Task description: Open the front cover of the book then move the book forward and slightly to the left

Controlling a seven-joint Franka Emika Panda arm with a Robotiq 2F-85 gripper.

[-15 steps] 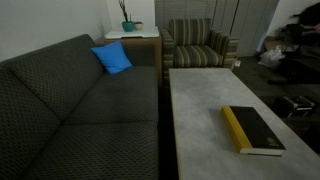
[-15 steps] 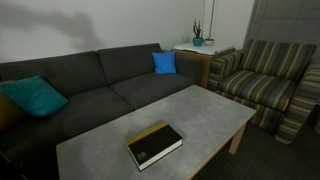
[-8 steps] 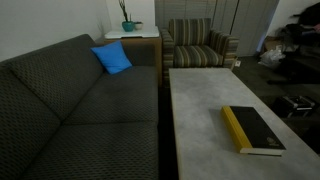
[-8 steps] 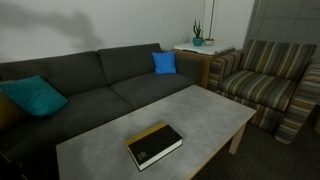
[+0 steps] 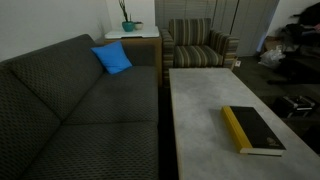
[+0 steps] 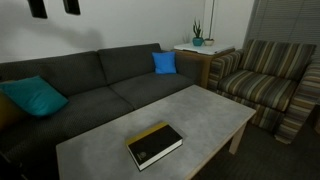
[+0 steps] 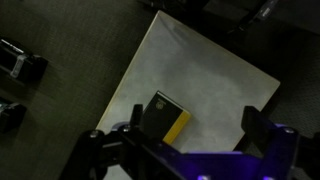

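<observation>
The fingers (image 7: 255,125) stand spread wide, holding nothing, high above the worktop (image 7: 215,70). Far below, between them, lies the book (image 7: 167,118). It is closed, flat and fairly thick, with its black cover (image 7: 159,110) up and a yellow spine (image 7: 180,128) along one long edge. In both exterior views it sits toward the worktop's near end, spine toward the sofa (image 5: 80,100).

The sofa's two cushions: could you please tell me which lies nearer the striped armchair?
The bright blue cushion, at the sofa end by the armchair; the teal cushion sits opposite.
</observation>
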